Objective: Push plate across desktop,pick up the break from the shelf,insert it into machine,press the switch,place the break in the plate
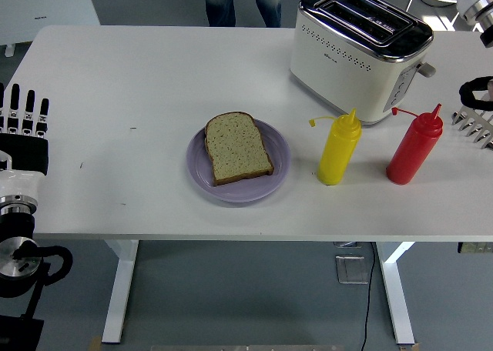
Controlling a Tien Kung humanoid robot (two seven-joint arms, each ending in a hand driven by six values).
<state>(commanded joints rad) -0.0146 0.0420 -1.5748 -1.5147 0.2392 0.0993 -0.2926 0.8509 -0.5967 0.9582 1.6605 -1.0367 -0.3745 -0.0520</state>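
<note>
A slice of brown bread [237, 147] lies flat on the lilac plate [199, 170] in the middle of the table. The white and chrome toaster [362, 51] stands at the back right with both slots empty and its lever [426, 69] on the right side. My left hand [23, 112] rests at the left edge, off the table, open with the fingers pointing level toward the far side. Of my right arm only a white and black piece [476, 1] shows in the top right corner; its hand is out of the picture.
A yellow squeeze bottle [339, 148] and a red squeeze bottle [414, 145] stand in front of the toaster. A metal rack [476, 124] pokes in at the right edge. A person's legs [239, 1] show beyond the far edge.
</note>
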